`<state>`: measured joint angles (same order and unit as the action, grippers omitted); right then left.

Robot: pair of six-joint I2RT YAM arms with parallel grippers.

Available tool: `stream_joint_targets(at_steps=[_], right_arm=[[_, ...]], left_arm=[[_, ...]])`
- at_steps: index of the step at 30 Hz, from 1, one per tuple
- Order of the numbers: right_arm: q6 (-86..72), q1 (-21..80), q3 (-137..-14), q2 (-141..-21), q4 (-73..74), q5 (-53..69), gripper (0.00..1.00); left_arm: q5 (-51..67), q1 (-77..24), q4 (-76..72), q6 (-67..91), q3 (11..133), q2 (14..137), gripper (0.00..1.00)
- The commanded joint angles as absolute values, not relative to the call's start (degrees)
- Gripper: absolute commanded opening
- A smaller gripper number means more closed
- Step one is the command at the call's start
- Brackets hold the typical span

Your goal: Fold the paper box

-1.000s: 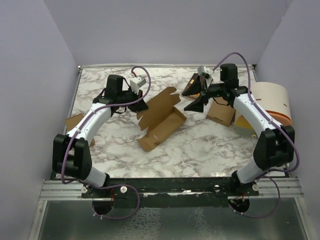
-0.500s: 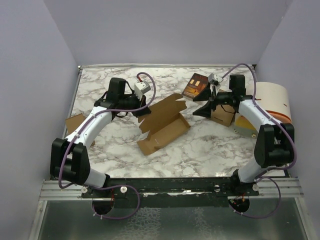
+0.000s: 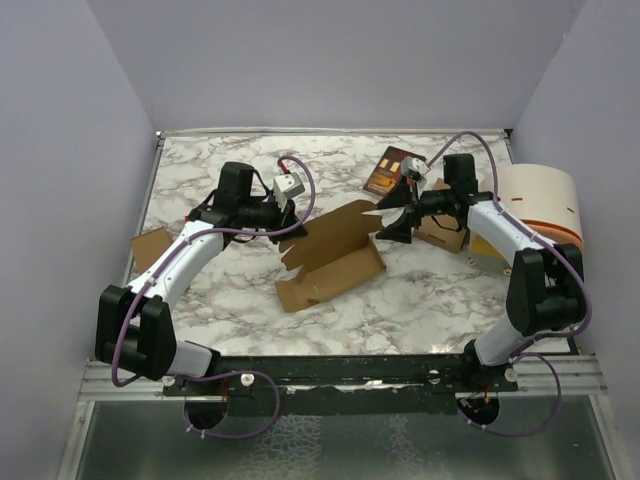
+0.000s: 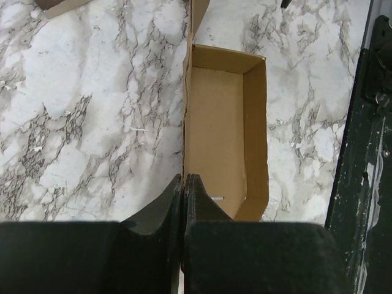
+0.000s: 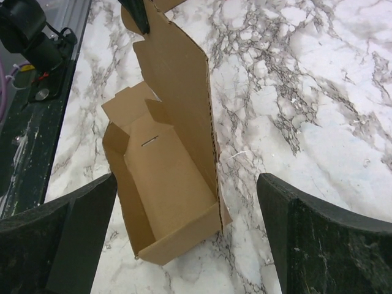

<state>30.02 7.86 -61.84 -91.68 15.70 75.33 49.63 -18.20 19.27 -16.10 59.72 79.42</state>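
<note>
The left claw (image 4: pixel 184 195) is pinching, its fingers pressed together on the thin edge of the tall lid panel of the paper box (image 4: pixel 223 131). That panel is standing up along one long side of the open tray. Seen from the left wrist, the tray is lying just to one side of the fingers, its floor bare and facing up and its short walls raised.

The right claw (image 3: pixel 394 217) is hanging spread wide with nothing between its fingers (image 5: pixel 79 223). It is pointing at the far right end of the box, and whether it is touching the cardboard cannot be told.

The box is sitting slantwise in the middle of the marbled counter (image 3: pixel 420 290), between the two arms. Its loose end flaps are sticking out at the near end.

Behind the right claw, a dark printed booklet (image 3: pixel 392 170) is lying flat. A smaller cardboard box (image 3: pixel 442 228) is sitting just beside the right arm, and a round white drum with an orange band (image 3: pixel 540 200) is resting at the right edge. A flat cardboard piece (image 3: pixel 150 243) is lying at the left edge.
</note>
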Motion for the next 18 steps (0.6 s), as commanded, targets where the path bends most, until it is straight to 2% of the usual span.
stream_joint_targets(at_steps=[1,4,13,18], right_arm=[[31.85,10.31,-64.54,-93.9,18.74,71.63,0.95],[31.73,11.63,-65.02,-94.85,19.04,70.9,0.86],[32.95,14.47,-66.38,-96.44,20.77,70.35,0.52],[33.97,15.38,-67.25,-96.93,22.12,70.9,0.38]], left_arm=[[53.72,-18.86,17.79,-17.68,59.07,77.73,0.0],[54.32,-19.12,17.58,-17.6,58.86,77.85,0.0],[54.82,-19.62,17.58,-17.59,58.58,77.87,0.0],[54.95,-19.92,17.54,-17.64,58.59,77.87,0.0]])
